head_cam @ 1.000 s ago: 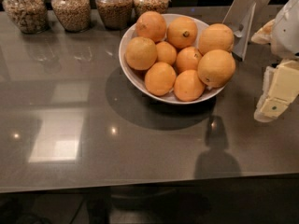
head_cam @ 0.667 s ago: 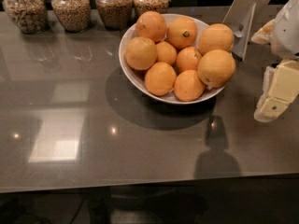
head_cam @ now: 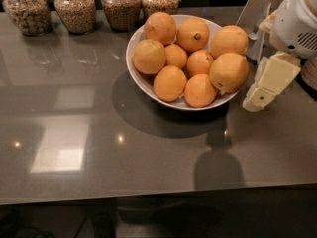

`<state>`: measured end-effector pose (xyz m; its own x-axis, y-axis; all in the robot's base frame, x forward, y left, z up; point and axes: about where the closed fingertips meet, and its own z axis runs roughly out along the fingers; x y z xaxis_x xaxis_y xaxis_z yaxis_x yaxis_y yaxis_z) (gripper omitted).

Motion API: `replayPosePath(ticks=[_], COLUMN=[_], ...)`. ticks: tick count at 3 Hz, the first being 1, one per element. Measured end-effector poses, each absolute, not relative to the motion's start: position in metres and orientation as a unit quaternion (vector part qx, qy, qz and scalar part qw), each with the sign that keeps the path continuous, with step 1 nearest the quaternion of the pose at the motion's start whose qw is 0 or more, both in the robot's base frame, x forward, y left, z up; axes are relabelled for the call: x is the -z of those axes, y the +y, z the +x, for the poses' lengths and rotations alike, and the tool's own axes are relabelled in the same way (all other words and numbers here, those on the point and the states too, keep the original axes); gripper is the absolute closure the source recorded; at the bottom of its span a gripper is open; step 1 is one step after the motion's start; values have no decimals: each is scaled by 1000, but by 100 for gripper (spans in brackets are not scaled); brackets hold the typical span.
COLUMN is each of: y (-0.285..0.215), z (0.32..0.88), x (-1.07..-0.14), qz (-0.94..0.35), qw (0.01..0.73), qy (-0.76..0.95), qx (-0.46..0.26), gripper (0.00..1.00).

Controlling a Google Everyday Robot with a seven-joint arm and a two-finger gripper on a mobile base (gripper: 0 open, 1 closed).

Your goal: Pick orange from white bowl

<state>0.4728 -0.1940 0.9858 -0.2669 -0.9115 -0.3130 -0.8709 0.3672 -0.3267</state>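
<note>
A wide white bowl (head_cam: 140, 78) stands on the grey table at the upper middle of the camera view. It holds several oranges heaped together; the largest orange (head_cam: 229, 72) lies at the right rim and another orange (head_cam: 160, 28) at the back left. My gripper (head_cam: 263, 87), cream-coloured under a white wrist, hangs just right of the bowl, beside the large orange and well above the table. It holds nothing that I can see.
Several glass jars of grains (head_cam: 75, 9) line the back edge left of the bowl. A grey upright stand (head_cam: 258, 19) is behind the gripper. The table's front edge (head_cam: 148, 195) runs along the bottom.
My gripper has moved left and slightly up, closer to the bowl's right rim. The bowl, oranges and jars have not moved.
</note>
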Motion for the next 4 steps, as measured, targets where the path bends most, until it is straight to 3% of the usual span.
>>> replayPosePath(ticks=[1,4], y=[-178,-166], z=[495,493], x=[-991,-975], qz=[-509,-455], qw=[277,339], qy=[814,823], qx=[43,13], gripper=[0,0])
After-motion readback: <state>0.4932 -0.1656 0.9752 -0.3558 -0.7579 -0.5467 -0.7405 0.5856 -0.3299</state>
